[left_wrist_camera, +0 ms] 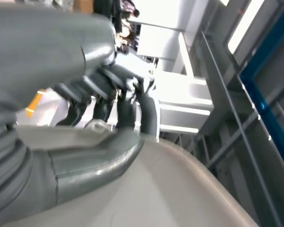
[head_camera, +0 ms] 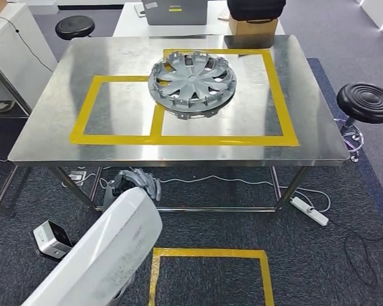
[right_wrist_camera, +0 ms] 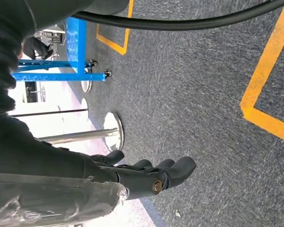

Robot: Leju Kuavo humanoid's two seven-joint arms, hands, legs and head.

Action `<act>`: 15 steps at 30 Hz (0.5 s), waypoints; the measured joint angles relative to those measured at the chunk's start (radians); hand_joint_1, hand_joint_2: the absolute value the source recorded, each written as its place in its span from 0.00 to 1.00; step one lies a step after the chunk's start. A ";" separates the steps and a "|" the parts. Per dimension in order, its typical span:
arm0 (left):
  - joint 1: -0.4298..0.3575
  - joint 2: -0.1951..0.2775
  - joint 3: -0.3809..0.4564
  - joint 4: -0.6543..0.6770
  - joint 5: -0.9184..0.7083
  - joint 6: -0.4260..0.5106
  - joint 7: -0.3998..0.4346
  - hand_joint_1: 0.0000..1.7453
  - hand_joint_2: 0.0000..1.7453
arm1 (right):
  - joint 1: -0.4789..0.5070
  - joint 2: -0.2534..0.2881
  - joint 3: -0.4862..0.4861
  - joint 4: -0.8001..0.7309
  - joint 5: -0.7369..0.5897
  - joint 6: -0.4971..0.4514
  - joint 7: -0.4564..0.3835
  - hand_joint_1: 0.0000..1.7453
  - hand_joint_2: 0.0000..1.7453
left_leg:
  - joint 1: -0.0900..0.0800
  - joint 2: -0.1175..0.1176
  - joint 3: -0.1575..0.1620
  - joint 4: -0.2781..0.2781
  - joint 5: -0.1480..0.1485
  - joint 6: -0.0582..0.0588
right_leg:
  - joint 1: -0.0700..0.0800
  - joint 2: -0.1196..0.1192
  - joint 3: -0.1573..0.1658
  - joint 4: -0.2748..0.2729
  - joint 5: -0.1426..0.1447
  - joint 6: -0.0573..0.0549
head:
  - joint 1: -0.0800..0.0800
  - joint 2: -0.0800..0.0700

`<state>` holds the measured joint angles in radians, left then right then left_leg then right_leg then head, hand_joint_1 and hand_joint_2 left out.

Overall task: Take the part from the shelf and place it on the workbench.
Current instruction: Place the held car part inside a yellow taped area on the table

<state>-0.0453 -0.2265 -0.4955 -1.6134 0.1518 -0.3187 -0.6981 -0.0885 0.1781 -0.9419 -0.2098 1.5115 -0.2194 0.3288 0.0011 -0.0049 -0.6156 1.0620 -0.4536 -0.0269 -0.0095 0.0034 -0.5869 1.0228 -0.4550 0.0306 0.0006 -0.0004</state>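
Note:
The part is a long white panel; a silver-grey wheel cover [head_camera: 193, 84] lies flat on the steel workbench [head_camera: 50, 121], across the yellow tape line between two marked rectangles. My left hand [head_camera: 134, 183] hangs below the bench's front edge, holding the part. In the left wrist view its fingers [left_wrist_camera: 108, 109] are loosely bent above the thick thumb, and the panel lies between them. My right hand [right_wrist_camera: 147, 172] hangs over the grey carpet with its fingers stretched out and holding nothing.
A black stool [head_camera: 367, 102] stands at the bench's right end, another [head_camera: 75, 27] at the far left. A cardboard box [head_camera: 255, 25] and a laptop [head_camera: 175, 11] sit on the table behind. A power strip [head_camera: 311, 210], cables and a small grey device [head_camera: 52, 239] lie on the floor.

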 joint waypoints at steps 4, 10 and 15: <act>0.003 -0.001 0.001 -0.010 -0.023 -0.020 -0.001 0.89 1.00 | 0.000 0.000 0.000 0.000 0.005 0.012 0.003 0.00 1.00 | -0.001 0.001 0.041 -0.075 0.001 0.025 | 0.004 -0.001 0.017 -0.010 0.000 0.027 | 0.002 0.000; 0.005 -0.003 0.003 -0.009 -0.006 0.003 -0.001 0.89 1.00 | -0.001 0.000 0.000 0.000 0.011 0.014 0.014 0.00 1.00 | -0.001 -0.001 0.063 -0.078 0.000 0.048 | 0.002 -0.001 -0.121 0.248 -0.119 0.042 | 0.013 0.000; 0.006 -0.003 0.005 -0.007 0.003 0.012 -0.001 0.89 1.00 | 0.002 0.000 0.000 0.000 0.008 0.014 0.014 0.00 1.00 | -0.003 -0.009 0.092 -0.077 -0.024 0.039 | 0.002 -0.001 -0.072 0.052 0.026 0.034 | 0.015 0.000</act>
<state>-0.0395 -0.2294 -0.4904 -1.6200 0.1549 -0.3070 -0.6992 -0.0866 0.1781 -0.9419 -0.2098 1.5200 -0.2056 0.3429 -0.0015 -0.0136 -0.5238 0.9852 -0.4776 0.0118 -0.0074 0.0025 -0.6586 1.0745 -0.4289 0.0650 0.0157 -0.0004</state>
